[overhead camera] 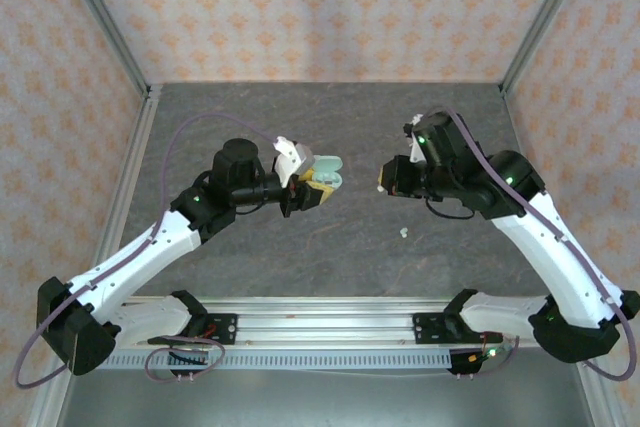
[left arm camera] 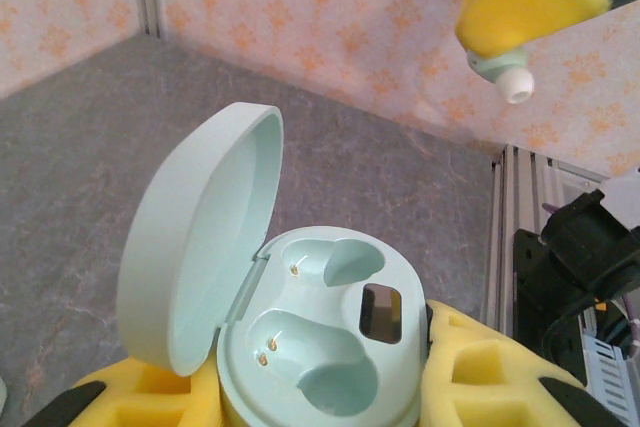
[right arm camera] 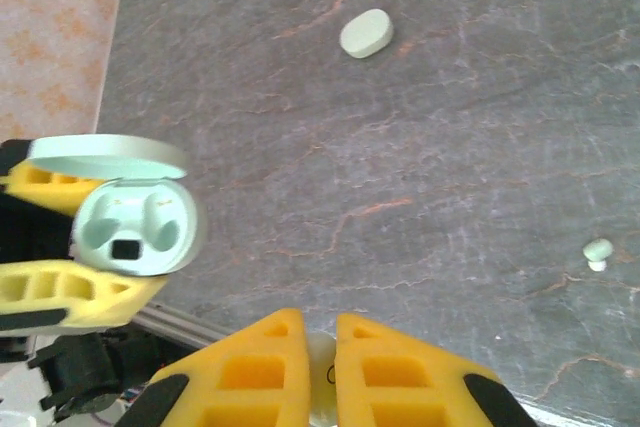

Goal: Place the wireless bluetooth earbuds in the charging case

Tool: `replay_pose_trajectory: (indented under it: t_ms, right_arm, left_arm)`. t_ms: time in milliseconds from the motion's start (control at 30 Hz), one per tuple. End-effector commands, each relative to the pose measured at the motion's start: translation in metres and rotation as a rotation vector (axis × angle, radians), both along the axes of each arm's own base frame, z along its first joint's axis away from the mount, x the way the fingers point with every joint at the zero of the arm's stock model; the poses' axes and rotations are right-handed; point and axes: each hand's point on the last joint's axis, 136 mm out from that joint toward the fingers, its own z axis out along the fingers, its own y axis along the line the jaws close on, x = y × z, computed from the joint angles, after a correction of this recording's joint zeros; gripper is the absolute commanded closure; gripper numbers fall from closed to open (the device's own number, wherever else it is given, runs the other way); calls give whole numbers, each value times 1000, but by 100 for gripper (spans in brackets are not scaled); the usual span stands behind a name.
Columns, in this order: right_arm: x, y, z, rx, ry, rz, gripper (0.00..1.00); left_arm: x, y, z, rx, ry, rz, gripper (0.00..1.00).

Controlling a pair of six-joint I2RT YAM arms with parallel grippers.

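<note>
Here the right gripper is pinched on an earbud, while the left gripper clamps the open charging case, wells empty, above the table's middle; a loose earbud lies toward the near edge.

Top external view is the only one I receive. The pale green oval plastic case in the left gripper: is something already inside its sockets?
Observer: No. In the left wrist view the pale green oval plastic case, held between the yellow foam pads of the left gripper, has its lid up and both sockets empty.
Operator: Does the right gripper carry a bud?
Observer: Yes. The right gripper pinches a small pale green earbud with a white tip.
Operator: Is there another case somewhere?
Observer: Yes. A second pale green oval case, closed, lies on the grey table, apart from the loose whitish earbud.
</note>
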Motion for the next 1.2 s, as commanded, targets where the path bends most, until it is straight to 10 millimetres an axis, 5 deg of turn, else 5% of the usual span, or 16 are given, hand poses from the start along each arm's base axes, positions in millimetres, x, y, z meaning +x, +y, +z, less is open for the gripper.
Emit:
replay_pose_trajectory:
  t_ms: [0, 267, 500, 1167]
  right_arm:
    - [2, 10, 10, -18, -17, 3, 89]
    - [11, 62, 37, 10, -86, 118, 89]
    - [16, 90, 33, 23, -78, 158, 89]
    - [24, 106, 11, 15, -55, 130, 88]
  left_arm:
    - [3, -4, 17, -23, -104, 7, 72]
    - [-2, -4, 22, -19, -131, 9, 73]
    - [-4, -3, 25, -19, -144, 12, 73]
    - [-4, 0, 26, -11, -144, 27, 72]
